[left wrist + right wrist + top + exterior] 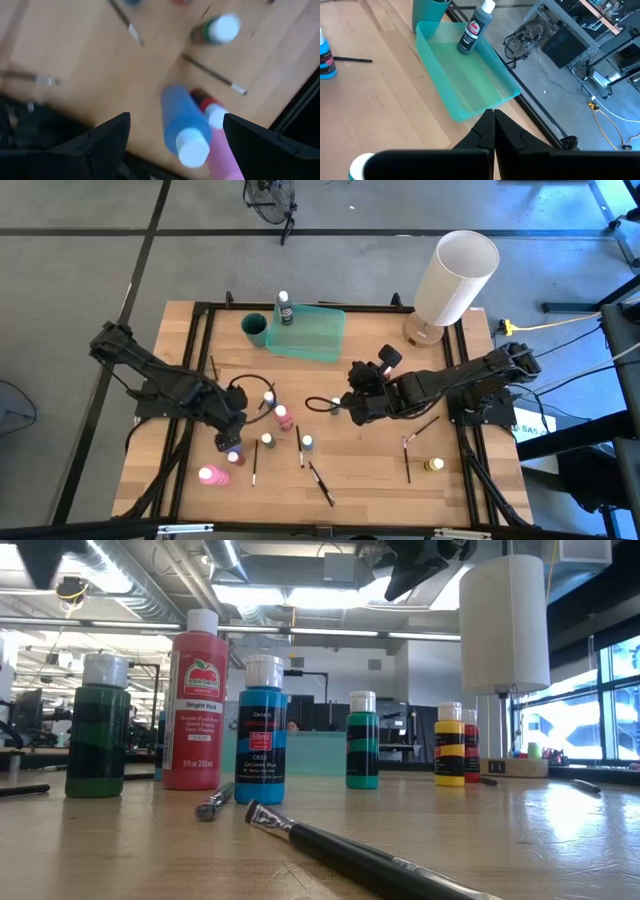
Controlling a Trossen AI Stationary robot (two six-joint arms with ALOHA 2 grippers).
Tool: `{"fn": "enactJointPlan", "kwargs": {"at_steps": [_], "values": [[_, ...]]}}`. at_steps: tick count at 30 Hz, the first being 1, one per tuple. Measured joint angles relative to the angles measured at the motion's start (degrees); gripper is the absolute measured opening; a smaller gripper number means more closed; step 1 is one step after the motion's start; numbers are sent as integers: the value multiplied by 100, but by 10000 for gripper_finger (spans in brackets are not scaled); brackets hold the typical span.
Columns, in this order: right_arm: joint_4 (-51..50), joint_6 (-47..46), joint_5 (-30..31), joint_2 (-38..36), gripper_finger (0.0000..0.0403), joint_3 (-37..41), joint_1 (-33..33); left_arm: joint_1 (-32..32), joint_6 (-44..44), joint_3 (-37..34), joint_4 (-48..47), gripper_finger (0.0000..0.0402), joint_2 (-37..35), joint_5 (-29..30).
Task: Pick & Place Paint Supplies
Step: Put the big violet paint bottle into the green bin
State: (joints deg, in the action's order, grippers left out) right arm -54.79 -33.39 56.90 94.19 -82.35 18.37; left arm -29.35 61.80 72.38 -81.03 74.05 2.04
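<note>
green tray holds one dark bottle; rest lie on table. left gripper open over blue bottle; right gripper closed, empty.

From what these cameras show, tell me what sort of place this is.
Probably a robotics lab or open workshop, not a home. The wooden table stands on grey concrete floor; the low view shows exposed ceiling ducts and strip lights, and loose cables lie beside a metal bench.
</note>
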Motion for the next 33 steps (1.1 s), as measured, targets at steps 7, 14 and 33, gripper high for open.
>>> {"fn": "enactJointPlan", "kwargs": {"at_steps": [7, 14, 33], "values": [[-2, 2, 0, 0, 1, 0, 0, -105, 394, 0, -457, 316, 250, -544], [-2, 2, -2, 0, 1, 0, 0, -306, 840, 0, -412, 316, 277, -753], [0, 3, -4, 0, 1, 0, -2, -543, 1051, 0, -132, 316, 373, -402]]}}
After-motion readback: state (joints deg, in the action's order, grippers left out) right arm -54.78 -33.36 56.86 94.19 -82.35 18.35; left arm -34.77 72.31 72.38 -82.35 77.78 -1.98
